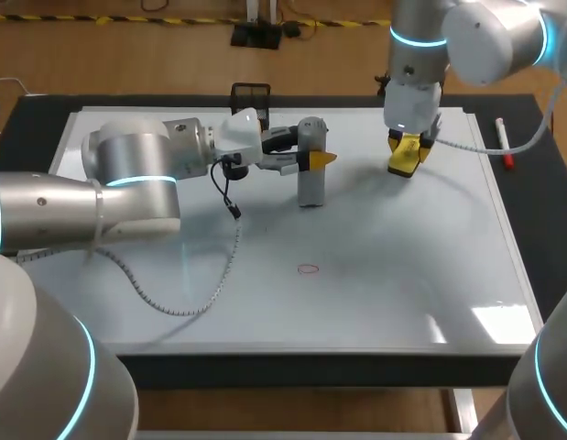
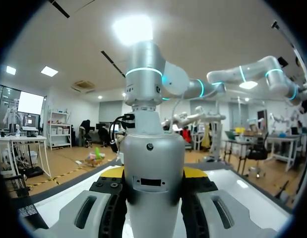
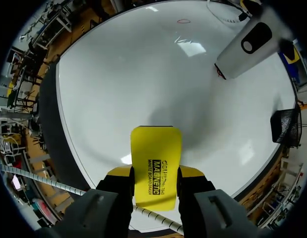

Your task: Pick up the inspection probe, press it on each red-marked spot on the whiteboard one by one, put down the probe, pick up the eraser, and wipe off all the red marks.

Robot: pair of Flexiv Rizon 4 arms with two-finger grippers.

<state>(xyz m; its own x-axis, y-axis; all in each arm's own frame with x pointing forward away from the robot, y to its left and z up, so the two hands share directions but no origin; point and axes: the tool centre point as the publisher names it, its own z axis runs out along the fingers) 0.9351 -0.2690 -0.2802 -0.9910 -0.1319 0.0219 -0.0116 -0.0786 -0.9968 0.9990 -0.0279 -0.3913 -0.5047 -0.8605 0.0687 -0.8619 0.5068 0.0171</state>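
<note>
Right hand is gripping the eraser; left hand is clamping the probe. Wiping is seemingly beginning: the eraser needs carrying to the lower-centre red mark.

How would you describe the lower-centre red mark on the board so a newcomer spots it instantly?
Start at the whiteboard covering most of the table and find the upright grey inspection probe near its far middle. Straight toward the near edge from it is a small red ring, not the red mark under the probe's tip; the red-tipped marker lies off at the right edge.
</note>
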